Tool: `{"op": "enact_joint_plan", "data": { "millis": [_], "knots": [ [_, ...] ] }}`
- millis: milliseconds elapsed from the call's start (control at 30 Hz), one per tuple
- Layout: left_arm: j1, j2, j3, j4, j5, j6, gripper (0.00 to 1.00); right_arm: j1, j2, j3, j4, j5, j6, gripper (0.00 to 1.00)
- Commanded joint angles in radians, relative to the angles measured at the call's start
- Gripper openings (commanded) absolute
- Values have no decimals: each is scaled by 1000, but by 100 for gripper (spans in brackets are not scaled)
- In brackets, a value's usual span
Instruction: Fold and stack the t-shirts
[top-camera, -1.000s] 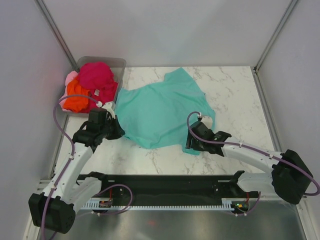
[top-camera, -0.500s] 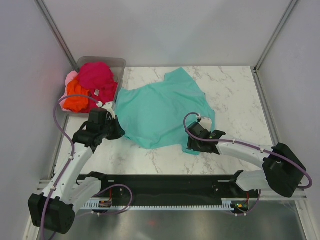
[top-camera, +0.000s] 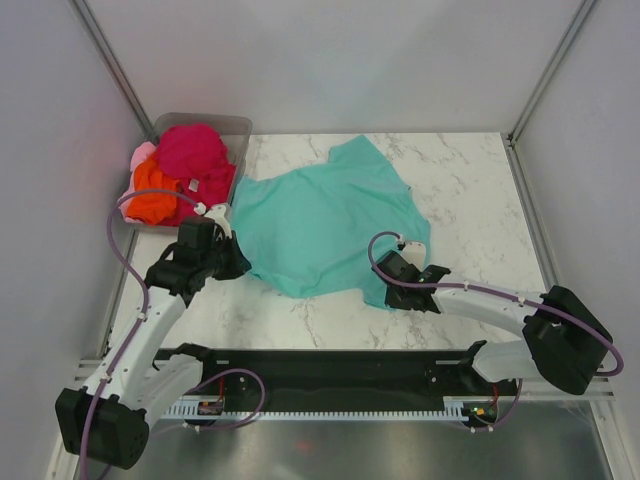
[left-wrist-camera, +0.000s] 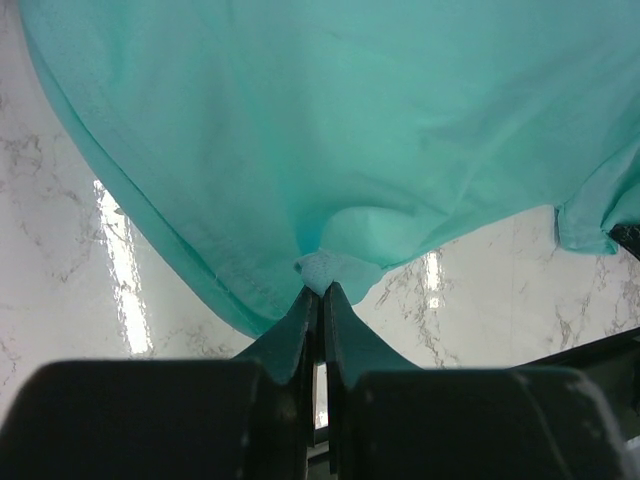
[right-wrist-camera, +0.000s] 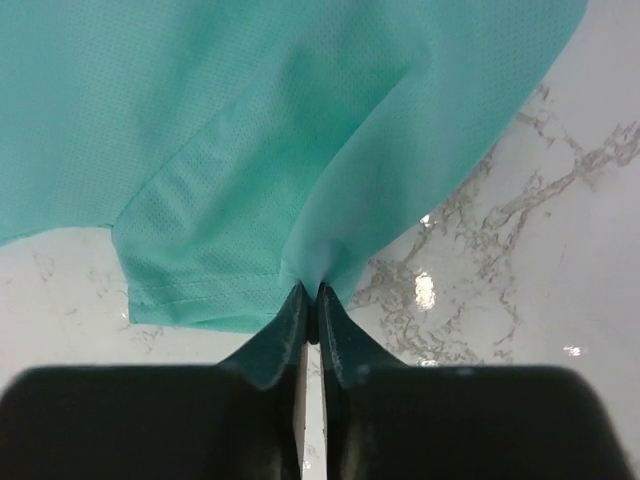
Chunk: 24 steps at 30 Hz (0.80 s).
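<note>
A teal t-shirt (top-camera: 325, 220) lies spread on the marble table. My left gripper (top-camera: 232, 262) is shut on its near-left hem; in the left wrist view a pinch of teal cloth (left-wrist-camera: 330, 268) sits between the closed jaws of the left gripper (left-wrist-camera: 320, 290). My right gripper (top-camera: 385, 272) is shut on the shirt's near-right corner, and the right wrist view shows the teal fabric (right-wrist-camera: 250, 130) bunched into the tips of the right gripper (right-wrist-camera: 308, 292). The magenta-red t-shirt (top-camera: 193, 152), orange t-shirt (top-camera: 155, 195) and light pink t-shirt (top-camera: 143, 156) are heaped in the bin at the back left.
A clear plastic bin (top-camera: 236, 127) stands at the table's back-left corner. Grey walls with metal posts enclose the table (top-camera: 470, 190) on three sides. The black rail (top-camera: 340, 375) carrying both arm bases runs along the near edge.
My right gripper has closed on the near-right corner of the teal t-shirt after standing open over it. The left gripper has kept its hold and not moved.
</note>
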Motion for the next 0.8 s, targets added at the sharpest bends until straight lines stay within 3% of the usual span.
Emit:
{"op": "enact_joint_plan", "data": {
  "millis": [0,133,267,433,600,767],
  "knots": [
    [-5,-12,30,8,-5,-29,7,6,-31,7,-10,30,10,4],
    [-5,-17,48,-3,-12,-20,2,5,-91,57,-103,89,9,0],
    [-5,-55,105,-43,-14,-24,2,5,-203,195,-319,188,1,0],
    [-5,-143,287,-64,23,-50,2,5,-384,543,-473,341,-86,0],
    [-5,-161,515,-84,-28,-49,2,5,-499,804,-415,423,-299,0],
    [-5,-153,760,-77,-37,17,2,5,-585,933,-305,458,-480,0]
  ]
}}
